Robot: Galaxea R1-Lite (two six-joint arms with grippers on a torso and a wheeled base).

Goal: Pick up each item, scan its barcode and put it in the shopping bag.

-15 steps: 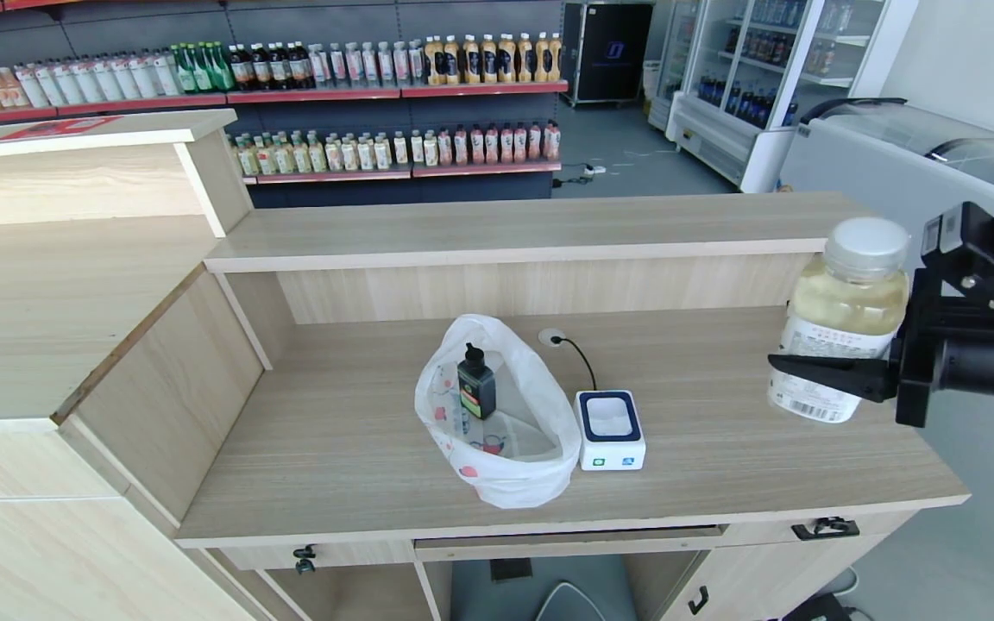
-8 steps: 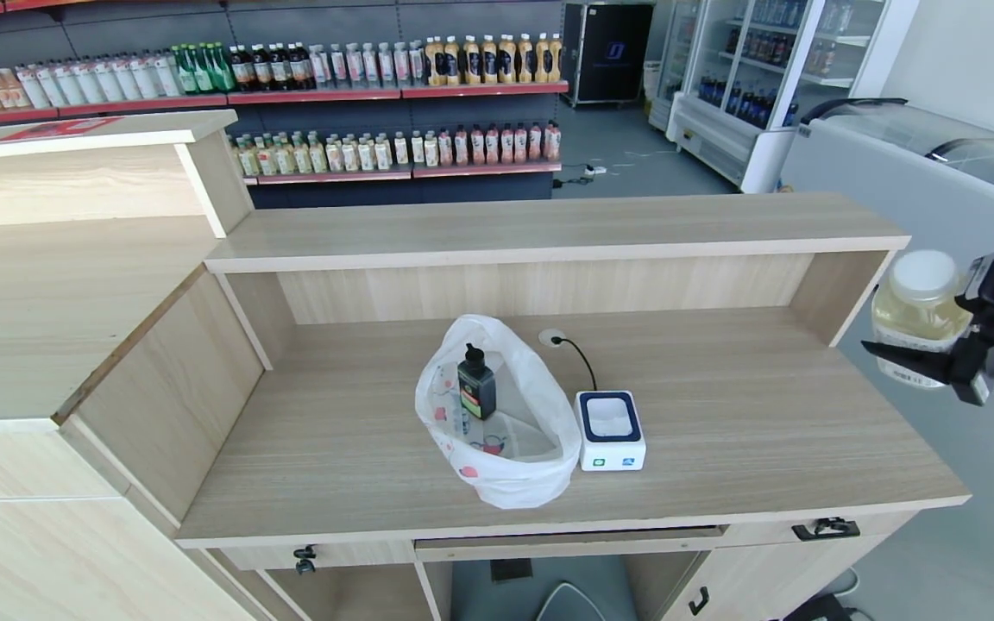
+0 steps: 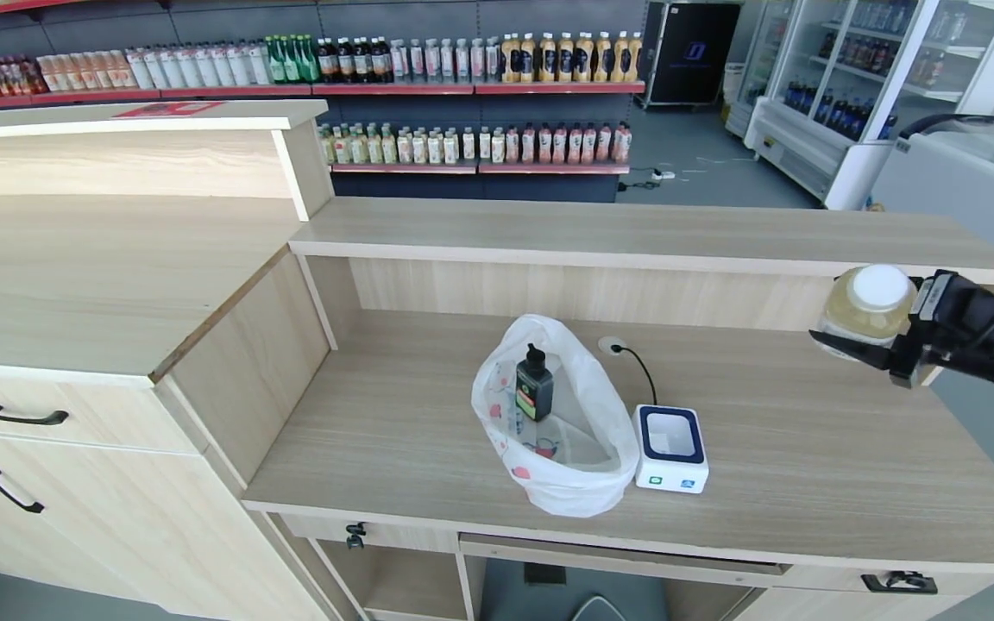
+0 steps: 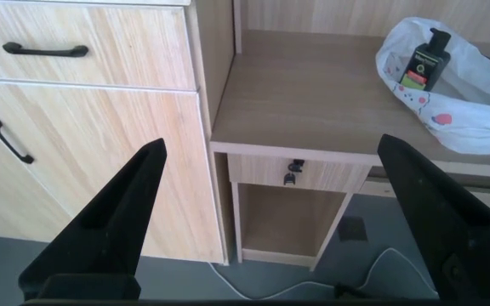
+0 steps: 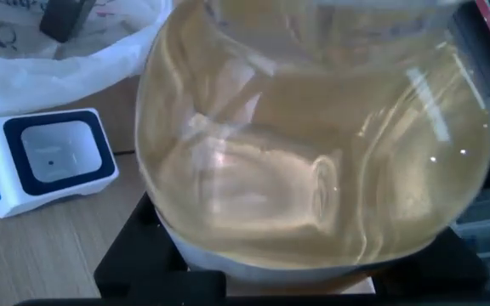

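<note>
Head view: bottle [image 3: 865,315] label hidden

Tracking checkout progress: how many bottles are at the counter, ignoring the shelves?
2. A dark pump bottle in the shopping bag; a pale-liquid bottle in the right gripper, at the counter's right end. The bag may hide more.

The head camera looked down on the light wooden surface [image 3: 808,448]; both wrist cameras, the left farther off, shared its white plastic bag [image 3: 562,431].
</note>
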